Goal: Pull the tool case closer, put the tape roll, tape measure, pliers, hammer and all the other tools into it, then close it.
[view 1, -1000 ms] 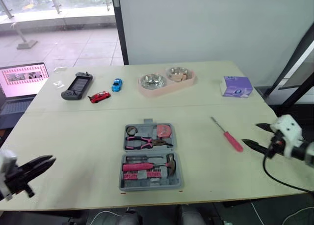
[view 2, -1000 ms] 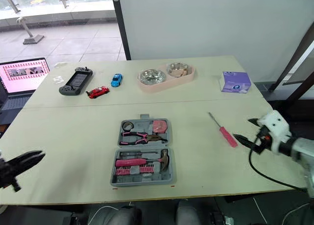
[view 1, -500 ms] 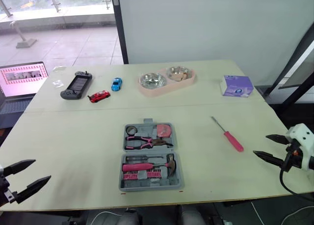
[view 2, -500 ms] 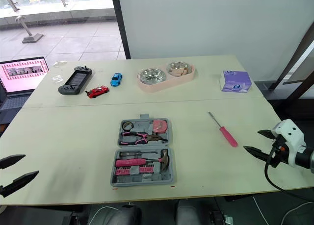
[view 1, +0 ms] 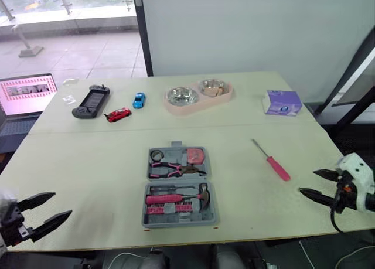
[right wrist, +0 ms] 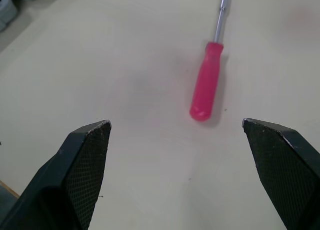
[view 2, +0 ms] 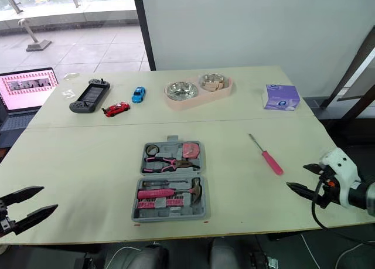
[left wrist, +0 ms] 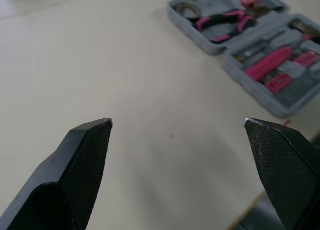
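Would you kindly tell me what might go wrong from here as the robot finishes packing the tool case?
The pink screwdriver lies on the table outside the open tool case; shutting the case now would leave it behind. Its round handle may roll if the open right end effector nudges rather than grips it. The case sits near the table's front edge, so pulling it closer risks tipping it off.

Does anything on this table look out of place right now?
Yes: the pink-handled screwdriver lies loose on the table, apart from and right of the open tool case, while the pliers and hammer sit inside it.
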`<state>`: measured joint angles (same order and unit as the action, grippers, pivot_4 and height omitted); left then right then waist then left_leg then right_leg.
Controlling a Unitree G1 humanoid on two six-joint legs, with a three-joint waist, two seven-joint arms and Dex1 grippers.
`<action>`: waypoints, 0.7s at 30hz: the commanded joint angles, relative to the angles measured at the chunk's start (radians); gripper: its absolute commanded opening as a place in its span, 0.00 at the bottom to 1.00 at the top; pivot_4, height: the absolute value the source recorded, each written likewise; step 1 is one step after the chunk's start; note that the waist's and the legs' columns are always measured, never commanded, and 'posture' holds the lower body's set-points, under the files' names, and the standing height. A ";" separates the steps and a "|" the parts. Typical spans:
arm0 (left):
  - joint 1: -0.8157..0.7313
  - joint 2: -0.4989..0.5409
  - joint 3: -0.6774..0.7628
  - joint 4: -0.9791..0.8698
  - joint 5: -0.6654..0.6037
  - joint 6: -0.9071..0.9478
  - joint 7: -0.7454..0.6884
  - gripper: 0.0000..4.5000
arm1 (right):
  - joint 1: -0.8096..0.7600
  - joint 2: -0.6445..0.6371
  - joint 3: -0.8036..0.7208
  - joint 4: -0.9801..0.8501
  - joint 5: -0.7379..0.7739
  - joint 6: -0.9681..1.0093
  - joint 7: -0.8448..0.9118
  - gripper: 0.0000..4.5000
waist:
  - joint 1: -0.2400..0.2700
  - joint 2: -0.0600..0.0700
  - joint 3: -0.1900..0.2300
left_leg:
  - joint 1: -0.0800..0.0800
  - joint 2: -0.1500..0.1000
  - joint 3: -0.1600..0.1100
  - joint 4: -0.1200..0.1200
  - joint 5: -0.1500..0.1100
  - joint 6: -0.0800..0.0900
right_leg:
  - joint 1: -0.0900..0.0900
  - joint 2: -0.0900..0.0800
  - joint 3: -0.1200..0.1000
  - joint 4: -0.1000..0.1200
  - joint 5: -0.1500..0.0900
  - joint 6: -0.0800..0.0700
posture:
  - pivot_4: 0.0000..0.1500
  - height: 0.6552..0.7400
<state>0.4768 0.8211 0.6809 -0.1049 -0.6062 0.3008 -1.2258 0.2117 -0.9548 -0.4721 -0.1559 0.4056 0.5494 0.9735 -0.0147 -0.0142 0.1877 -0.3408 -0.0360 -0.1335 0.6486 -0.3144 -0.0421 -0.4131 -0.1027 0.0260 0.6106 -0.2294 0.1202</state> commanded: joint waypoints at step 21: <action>-0.119 -0.019 -0.139 -0.363 -0.093 0.158 0.135 0.98 | -0.737 0.323 0.387 0.399 -0.234 0.436 -0.629 1.00 | -0.002 0.001 0.000 | -0.016 -0.001 -0.001 0.000 0.005 -0.008 | -0.017 0.000 0.000 0.000 0.007 -0.003 | 1.00 0.95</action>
<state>0.3508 0.8040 0.5205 -0.4347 -0.6709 0.4526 -1.1025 -0.5032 -0.6114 -0.0904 0.2306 0.1862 1.0067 0.3286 -0.0168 -0.0130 0.1877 -0.3564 -0.0368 -0.1345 0.6481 -0.3098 -0.0500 -0.4300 -0.1024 0.0259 0.6112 -0.2225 0.1169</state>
